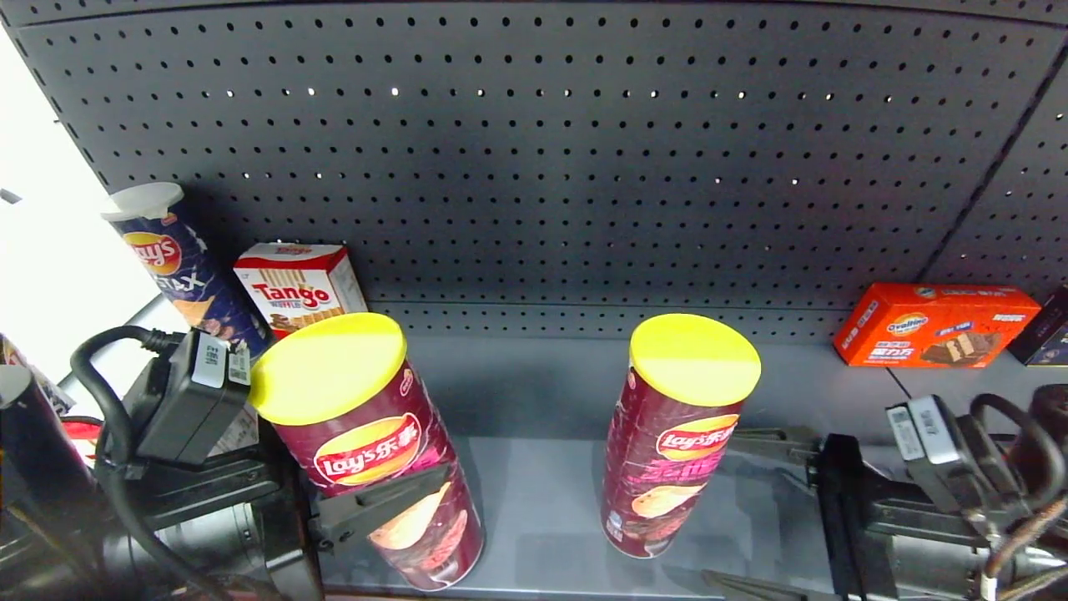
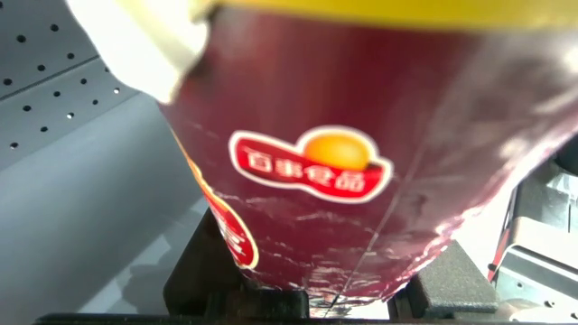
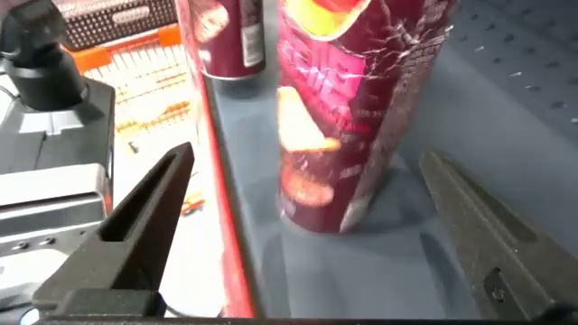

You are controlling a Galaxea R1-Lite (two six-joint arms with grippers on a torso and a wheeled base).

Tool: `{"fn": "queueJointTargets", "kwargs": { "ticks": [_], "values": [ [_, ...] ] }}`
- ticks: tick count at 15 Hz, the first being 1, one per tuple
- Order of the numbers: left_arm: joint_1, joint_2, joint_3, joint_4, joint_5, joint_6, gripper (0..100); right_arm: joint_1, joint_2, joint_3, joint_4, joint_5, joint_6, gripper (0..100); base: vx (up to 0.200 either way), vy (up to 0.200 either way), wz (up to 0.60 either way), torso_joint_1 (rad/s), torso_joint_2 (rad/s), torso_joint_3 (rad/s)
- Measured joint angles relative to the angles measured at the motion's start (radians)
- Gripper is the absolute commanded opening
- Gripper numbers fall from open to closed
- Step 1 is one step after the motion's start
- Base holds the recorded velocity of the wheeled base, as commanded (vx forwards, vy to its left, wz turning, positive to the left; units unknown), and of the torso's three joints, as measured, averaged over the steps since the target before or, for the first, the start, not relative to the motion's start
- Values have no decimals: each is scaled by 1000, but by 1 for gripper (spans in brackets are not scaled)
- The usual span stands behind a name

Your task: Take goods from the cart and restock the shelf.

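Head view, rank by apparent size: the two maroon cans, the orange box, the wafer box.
1. left maroon can.
2. right maroon can.
3. orange box.
4. wafer box, lower part hidden.

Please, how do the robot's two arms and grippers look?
The left gripper and the right gripper have matte black, flat fingers tapering to tips. Each wrist carries a black box with white printed stickers. A thick black cable loops from the left box; thinner black cables curl beside the right one.

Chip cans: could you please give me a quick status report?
Left gripper shut on left can. Right gripper open, facing right can, upright on shelf. Wafer box behind left can.
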Motion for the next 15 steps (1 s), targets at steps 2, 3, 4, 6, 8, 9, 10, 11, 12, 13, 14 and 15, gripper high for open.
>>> {"fn": "queueJointTargets", "kwargs": {
  "ticks": [2,3,4,6,8,9,10,11,12,13,14,15],
  "values": [
    [0,0,2,0,0,0,0,-37,-107,64,6,1,0,100,0,0,0,0,0,0],
    [0,0,2,0,0,0,0,-75,-164,83,20,1,0,100,0,0,0,0,0,0],
    [0,0,2,0,0,0,0,-128,-226,96,44,0,1,100,0,0,0,0,0,0],
    [0,0,3,0,1,1,0,-230,-346,102,113,-34,5,100,0,0,0,0,0,0],
    [0,0,3,0,1,1,0,-314,-487,102,208,-127,11,100,0,0,0,0,0,0],
    [0,0,3,0,1,2,0,-343,-563,101,274,-186,18,100,0,0,0,0,0,0],
    [0,0,2,0,1,5,0,-367,-650,100,362,-264,29,100,0,0,0,0,0,0],
    [0,0,-1,0,1,11,0,-385,-733,96,461,-344,40,100,0,0,0,0,0,0],
    [-1,0,-3,0,1,17,0,-397,-816,92,556,-424,53,100,0,0,0,0,0,0],
    [-1,0,-3,0,1,21,0,-406,-906,90,653,-501,71,100,0,0,0,0,0,0],
    [1,0,-3,0,3,23,0,-412,-990,90,740,-564,88,100,0,0,0,0,0,0],
    [1,-2,-2,0,5,23,0,-417,-1079,90,832,-621,105,100,0,0,0,0,0,0]
  ]
}}
